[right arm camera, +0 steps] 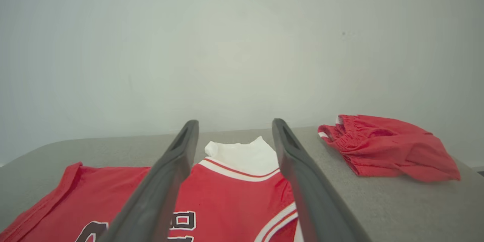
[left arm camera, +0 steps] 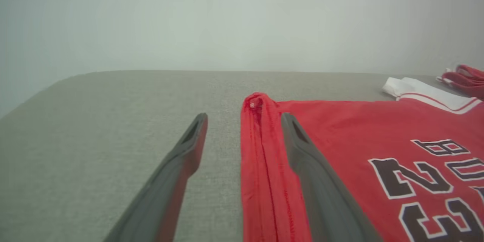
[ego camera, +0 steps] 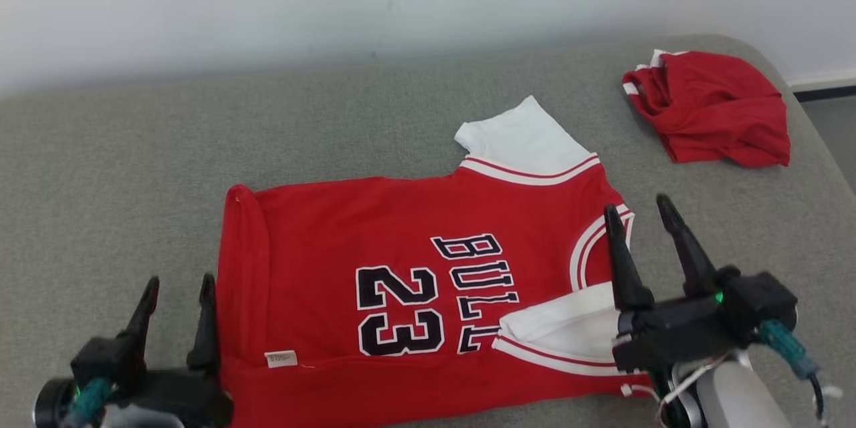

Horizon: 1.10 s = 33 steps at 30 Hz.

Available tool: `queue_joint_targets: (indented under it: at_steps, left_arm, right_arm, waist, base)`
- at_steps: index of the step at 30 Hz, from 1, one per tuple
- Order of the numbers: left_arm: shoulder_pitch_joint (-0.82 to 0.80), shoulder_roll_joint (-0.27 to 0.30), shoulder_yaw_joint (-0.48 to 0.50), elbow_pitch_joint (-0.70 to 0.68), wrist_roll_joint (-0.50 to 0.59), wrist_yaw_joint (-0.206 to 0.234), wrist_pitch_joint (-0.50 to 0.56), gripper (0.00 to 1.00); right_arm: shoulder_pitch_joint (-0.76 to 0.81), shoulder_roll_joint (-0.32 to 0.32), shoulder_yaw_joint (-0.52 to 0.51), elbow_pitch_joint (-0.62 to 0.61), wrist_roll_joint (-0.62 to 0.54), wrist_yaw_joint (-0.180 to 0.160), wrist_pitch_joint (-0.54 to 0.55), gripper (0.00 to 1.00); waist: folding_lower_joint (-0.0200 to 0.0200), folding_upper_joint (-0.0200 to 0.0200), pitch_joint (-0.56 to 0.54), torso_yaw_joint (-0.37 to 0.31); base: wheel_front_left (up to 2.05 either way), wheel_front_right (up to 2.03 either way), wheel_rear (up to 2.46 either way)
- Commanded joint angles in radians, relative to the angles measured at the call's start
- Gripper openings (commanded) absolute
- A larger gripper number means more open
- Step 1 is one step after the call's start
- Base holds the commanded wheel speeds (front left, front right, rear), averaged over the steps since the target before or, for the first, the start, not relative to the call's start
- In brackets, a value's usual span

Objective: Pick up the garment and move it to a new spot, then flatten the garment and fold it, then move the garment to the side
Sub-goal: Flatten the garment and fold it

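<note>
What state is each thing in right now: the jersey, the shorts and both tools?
Jersey: spread flat, number side up, not folded; hem edge rolled over.
Shorts: bunched in a heap, apart from the jersey.
Left tool: open, empty, straddling the jersey's hem edge.
Right tool: open, empty, over the jersey's neck end.
</note>
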Motion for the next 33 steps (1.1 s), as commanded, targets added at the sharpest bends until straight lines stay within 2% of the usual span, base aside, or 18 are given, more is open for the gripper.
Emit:
queue_joint_targets:
  at_steps: [1, 8, 12, 19, 30, 31, 33]
  left_arm:
    - [-0.091, 0.049, -0.045, 0.049, -0.058, -0.003, 0.003, 1.00]
    - [-0.353, 0.239, -0.219, 0.191, -0.288, -0.003, 0.145, 1.00]
    - [-0.443, 0.297, -0.281, 0.238, -0.405, -0.004, 0.257, 1.00]
    - [-0.515, 0.330, -0.338, 0.293, -0.507, -0.004, 0.344, 1.00]
    - [-0.536, 0.349, -0.431, 0.347, -0.573, -0.004, 0.412, 1.00]
    - [-0.538, 0.349, -0.438, 0.352, -0.572, -0.004, 0.413, 0.94]
    - [-0.547, 0.350, -0.446, 0.363, -0.571, -0.004, 0.398, 0.01]
  right_arm:
    - [-0.071, -0.009, 0.021, 0.015, -0.005, -0.003, -0.003, 1.00]
    - [-0.286, -0.001, 0.066, 0.079, 0.000, -0.003, -0.002, 1.00]
    - [-0.345, 0.014, 0.079, 0.105, -0.003, -0.003, -0.002, 1.00]
    - [-0.353, 0.032, 0.080, 0.137, 0.000, -0.003, -0.002, 1.00]
    - [-0.340, 0.034, 0.063, 0.153, -0.010, -0.003, -0.002, 1.00]
    - [-0.341, 0.034, 0.064, 0.156, -0.011, -0.003, -0.002, 1.00]
    - [-0.346, 0.034, 0.075, 0.161, -0.014, -0.003, -0.002, 1.00]
  waist:
    - [0.0000, 0.0000, 0.054, -0.040]
    - [0.0000, 0.0000, 0.148, -0.095]
    - [0.0000, 0.0000, 0.176, -0.114]
    - [0.0000, 0.0000, 0.189, -0.130]
    - [0.0000, 0.0000, 0.183, -0.137]
    - [0.0000, 0.0000, 0.182, -0.136]
    - [0.0000, 0.0000, 0.182, -0.135]
  base:
    - [0.00, 0.00, 0.00]
    - [0.00, 0.00, 0.00]
    - [0.00, 0.00, 0.00]
    - [0.00, 0.00, 0.00]
    - [0.00, 0.00, 0.00]
    - [0.00, 0.00, 0.00]
    - [0.00, 0.00, 0.00]
